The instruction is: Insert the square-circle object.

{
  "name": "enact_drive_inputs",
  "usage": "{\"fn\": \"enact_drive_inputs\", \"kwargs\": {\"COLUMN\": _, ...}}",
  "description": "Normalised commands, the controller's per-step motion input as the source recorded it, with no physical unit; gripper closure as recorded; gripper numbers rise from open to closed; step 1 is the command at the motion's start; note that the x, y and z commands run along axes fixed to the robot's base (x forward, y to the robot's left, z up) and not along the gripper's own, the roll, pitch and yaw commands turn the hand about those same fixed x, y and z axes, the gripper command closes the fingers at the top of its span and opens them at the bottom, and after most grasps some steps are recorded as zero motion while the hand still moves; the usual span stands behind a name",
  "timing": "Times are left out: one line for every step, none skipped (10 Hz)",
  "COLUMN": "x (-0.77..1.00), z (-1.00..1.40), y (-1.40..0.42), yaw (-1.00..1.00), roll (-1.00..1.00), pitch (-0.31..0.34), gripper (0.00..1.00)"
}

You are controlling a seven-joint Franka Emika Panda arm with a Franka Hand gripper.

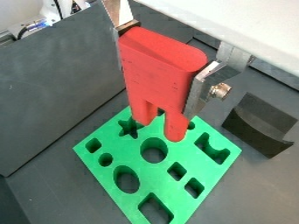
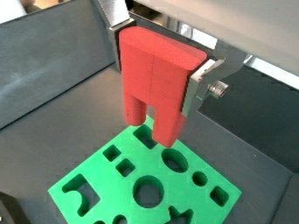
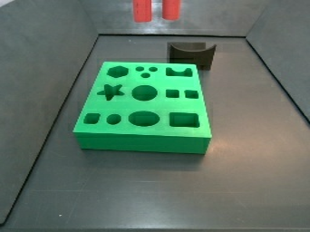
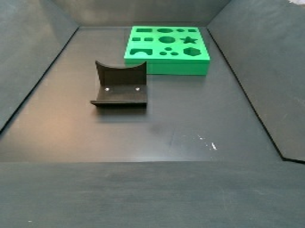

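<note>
Gripper (image 1: 163,61) clamped on the square-circle object (image 1: 156,96), a red piece w/ two prongs pointing down. Silver finger plate (image 1: 214,79) pressed flat against one side of it; opposite finger also in view at the red body's other side. Same grip seen in both wrist views: gripper (image 2: 162,66), square-circle object (image 2: 155,92), finger plate (image 2: 205,79) flush on the side.

Wrist views: prongs hang over the green board (image 1: 105,140), tips lined up near the star hole and a round hole. From these angles can't tell contact vs. gap. Board (image 2: 111,184) fills the lower part of that wrist view, holes all empty.

A side view settles it: only the two prong ends of the square-circle object (image 3: 143,9) visible at the frame's upper edge, well clear above the far end of the board (image 3: 145,136). Gripper itself cut off there. No contact w/ board.

In a side view from the opp. end, neither gripper nor red piece in frame; just the board (image 4: 167,67) at the far end and the fixture (image 4: 119,85) nearer the camera, well apart from the board. Shows base plate, upright wall w/ curved top edge, two small light dots on the base plate.

Fixture (image 3: 190,54) sits just beyond the board's far right corner. Fixture (image 1: 263,122) also visible in a wrist view, beside the board, not touching.
</note>
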Motion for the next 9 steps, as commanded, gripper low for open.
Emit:
{"fn": "enact_drive_inputs", "kwargs": {"x": -0.29, "z": -1.0, "y": -0.48, "yaw": -0.61, "roll": 0.0, "pitch": -0.099, "gripper": 1.0}}
{"fn": "enact_drive_inputs", "kwargs": {"x": -0.29, "z": -1.0, "y": -0.49, "yaw": -0.61, "roll": 0.0, "pitch": -0.097, "gripper": 1.0}}
{"fn": "enact_drive_inputs", "kwargs": {"x": -0.29, "z": -1.0, "y": -0.47, "yaw": -0.61, "roll": 0.0, "pitch": -0.084, "gripper": 1.0}}
{"fn": "enact_drive_inputs", "kwargs": {"x": -0.39, "z": -1.0, "y": -0.26, "yaw": -0.52, "roll": 0.0, "pitch": -0.044, "gripper": 1.0}}
{"fn": "enact_drive_inputs", "kwargs": {"x": -0.57, "z": -1.0, "y": 0.0, "yaw": -0.08, "roll": 0.0, "pitch": -0.047, "gripper": 1.0}}
{"fn": "enact_drive_inputs", "kwargs": {"x": -0.48, "z": -1.0, "y": 0.06, "yaw": 0.0, "roll": 0.0, "pitch": -0.106, "gripper": 1.0}}
{"fn": "enact_drive_inputs", "kwargs": {"x": -0.39, "z": -1.0, "y": 0.08, "yaw": 0.07, "roll": 0.0, "pitch": -0.149, "gripper": 1.0}}
{"fn": "enact_drive_inputs", "kwargs": {"x": -0.31, "z": -0.92, "y": 0.04, "yaw": 0.08, "roll": -0.01, "pitch": -0.18, "gripper": 1.0}}
{"fn": "enact_drive_inputs", "kwargs": {"x": -0.21, "z": -0.83, "y": -0.04, "yaw": 0.1, "roll": 0.0, "pitch": -0.213, "gripper": 1.0}}
